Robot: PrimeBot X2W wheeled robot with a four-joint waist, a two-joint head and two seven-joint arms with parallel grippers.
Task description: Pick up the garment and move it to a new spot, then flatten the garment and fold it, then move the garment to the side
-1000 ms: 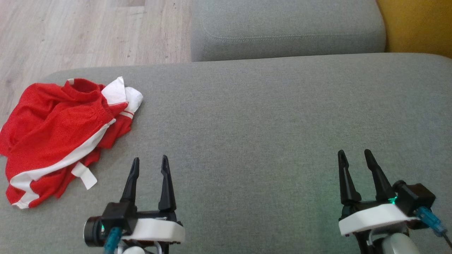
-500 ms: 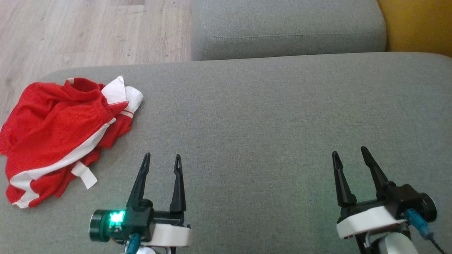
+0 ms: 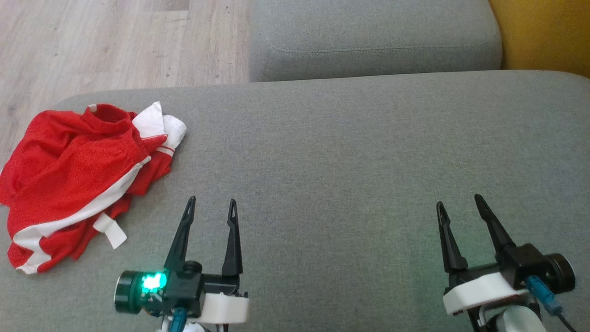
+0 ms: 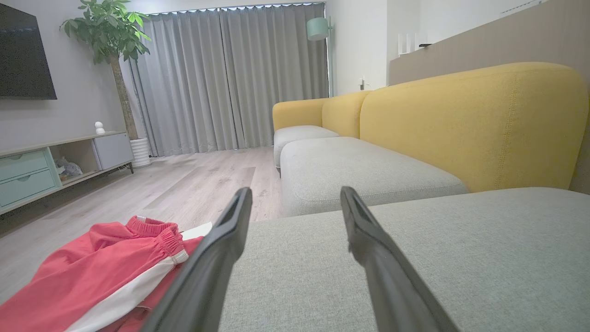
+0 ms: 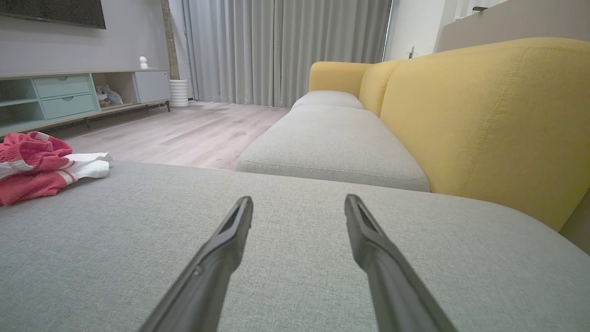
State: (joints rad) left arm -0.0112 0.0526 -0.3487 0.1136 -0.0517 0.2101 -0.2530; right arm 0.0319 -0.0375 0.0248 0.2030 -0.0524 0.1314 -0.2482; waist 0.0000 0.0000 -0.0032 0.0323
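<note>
The garment [image 3: 73, 175] is a crumpled pair of red shorts with white stripes, lying at the left end of the grey sofa seat [image 3: 345, 152]. It also shows low at the left of the left wrist view as the garment [image 4: 97, 276], and far left in the right wrist view as the garment [image 5: 37, 163]. My left gripper [image 3: 211, 203] hovers open just right of the garment, nothing between its fingers. Far over at the lower right, my right gripper [image 3: 458, 203] is open and empty above bare cushion.
A second grey seat cushion [image 3: 373, 37] lies beyond the seat, with the yellow backrest [image 3: 539, 34] at the right. Wooden floor [image 3: 115, 41] lies past the seat's left edge. A TV cabinet [image 5: 69, 92] and curtains stand across the room.
My left gripper has shifted a little right and turned at the wrist, so its green light now faces the camera. The right gripper has shifted only slightly. The garment has not moved.
</note>
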